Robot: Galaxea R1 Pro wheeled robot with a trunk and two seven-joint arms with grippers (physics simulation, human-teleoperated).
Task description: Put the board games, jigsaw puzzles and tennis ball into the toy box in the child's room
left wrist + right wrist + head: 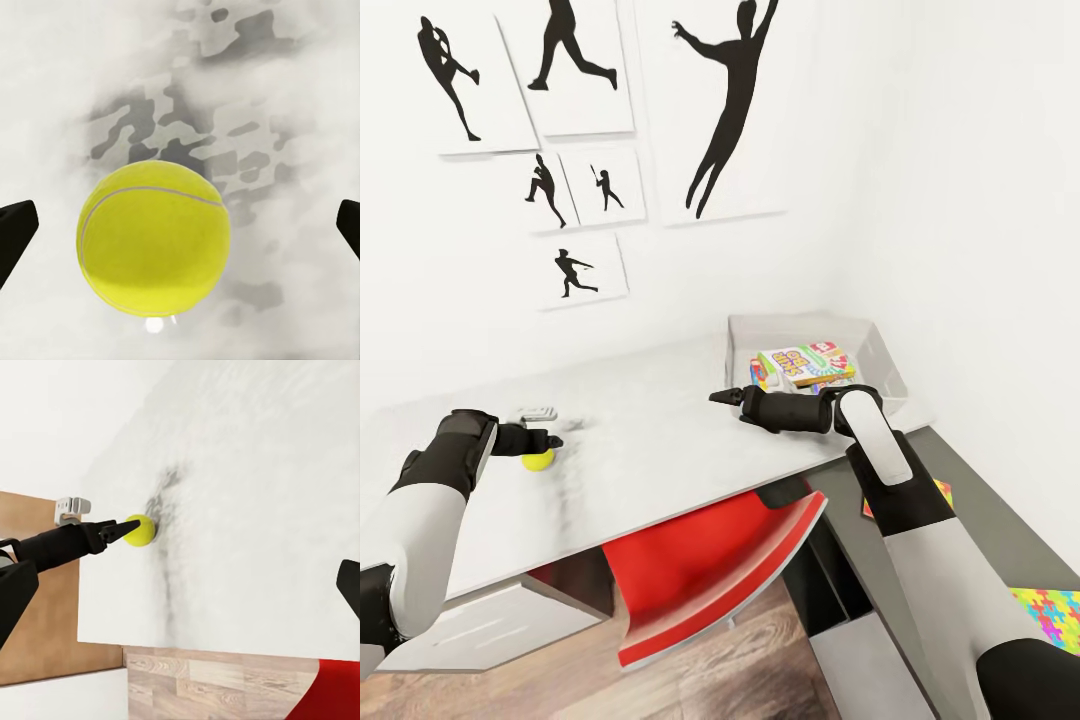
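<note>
The yellow-green tennis ball lies on the table's light grey top near its left end. My left gripper hangs just over the ball. In the left wrist view the tennis ball sits between the wide-apart fingers, untouched. My right gripper hovers open over the middle of the table, with nothing in it. The grey toy box stands in the back right corner and holds a SKIP-BO board game with multicoloured sheet edges under it. One jigsaw puzzle lies on the dark top.
A red chair is tucked under the table's front edge. A small grey-white camera sits on my left wrist. Another multicoloured sheet peeks out beside my right forearm. White walls with silhouette posters close the back and right.
</note>
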